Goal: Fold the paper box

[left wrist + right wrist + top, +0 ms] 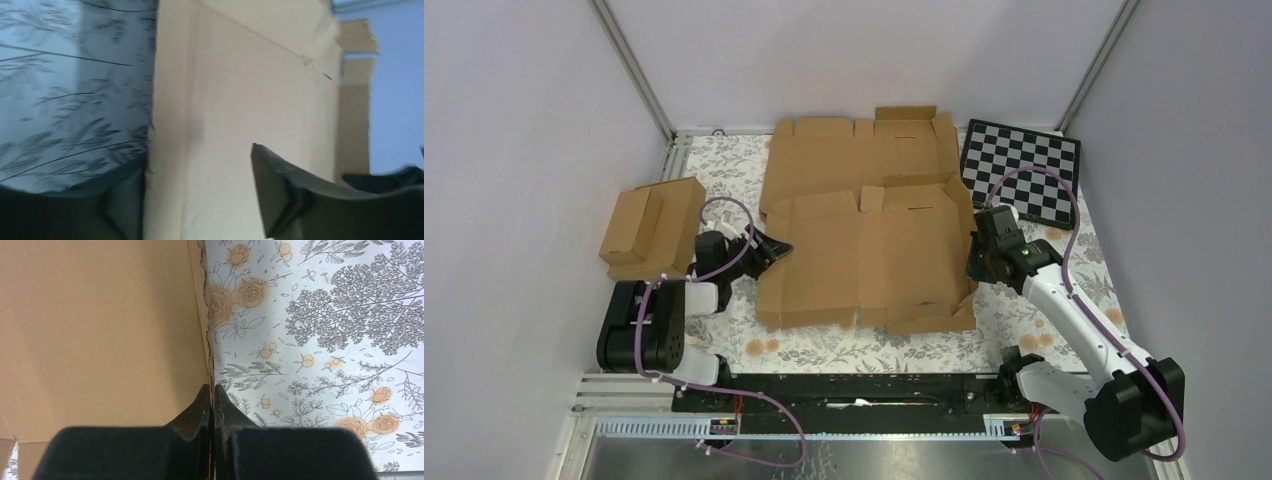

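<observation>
The paper box (874, 260) lies partly unfolded in the middle of the table, with its side flaps slightly raised. My left gripper (769, 250) is open at the box's left edge. In the left wrist view the cardboard (240, 100) runs between the jaws: one finger (300, 200) is over it and the other (122, 210) is outside its edge. My right gripper (977, 262) is shut on the box's right side flap. In the right wrist view the fingertips (212, 400) pinch the flap's thin edge (100, 330).
A flat cardboard blank (854, 150) lies behind the box and is partly under it. Two joined small brown boxes (649, 225) stand at the left. A checkerboard (1021, 170) leans at the back right. The floral tablecloth (325, 340) shows to the right of the flap.
</observation>
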